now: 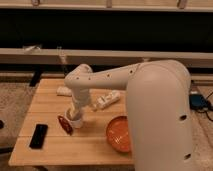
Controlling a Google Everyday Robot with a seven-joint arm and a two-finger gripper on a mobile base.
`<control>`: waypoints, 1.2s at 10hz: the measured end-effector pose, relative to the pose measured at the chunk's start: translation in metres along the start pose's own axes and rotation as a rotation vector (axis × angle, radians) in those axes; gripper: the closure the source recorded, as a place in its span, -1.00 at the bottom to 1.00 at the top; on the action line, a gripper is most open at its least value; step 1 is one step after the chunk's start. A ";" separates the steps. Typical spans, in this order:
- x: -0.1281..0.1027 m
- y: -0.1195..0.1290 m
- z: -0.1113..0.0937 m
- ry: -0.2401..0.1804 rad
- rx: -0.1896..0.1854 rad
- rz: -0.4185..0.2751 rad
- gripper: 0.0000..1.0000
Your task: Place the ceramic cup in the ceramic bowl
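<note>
We see the robot's bulky white arm [150, 100] filling the right side. It reaches left across the wooden counter [55, 150] and bends down at its elbow. The orange ceramic bowl [120, 135] sits on the counter near the front edge, close against the arm's big body. The white ceramic cup [76, 121] stands on the counter well to the left of the bowl and apart from it. A white bottle-like item [107, 99] lies on its side behind, between cup and bowl. A flat black slab [38, 136] lies near the front left corner. A small red object [64, 124] rests just beside the cup's left flank. The pincer [75, 111] is right at the cup's rim. It is still wide apart, not clamped on the cup.
</note>
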 end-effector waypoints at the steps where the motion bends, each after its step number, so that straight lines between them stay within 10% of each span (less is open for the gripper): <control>1: -0.001 0.001 0.001 0.003 -0.008 -0.003 -0.20; 5: 0.000 -0.011 -0.011 0.002 -0.070 0.023 0.61; 7: 0.004 -0.021 -0.029 -0.035 -0.166 0.035 0.97; 12: 0.042 -0.060 -0.070 -0.157 -0.326 0.073 1.00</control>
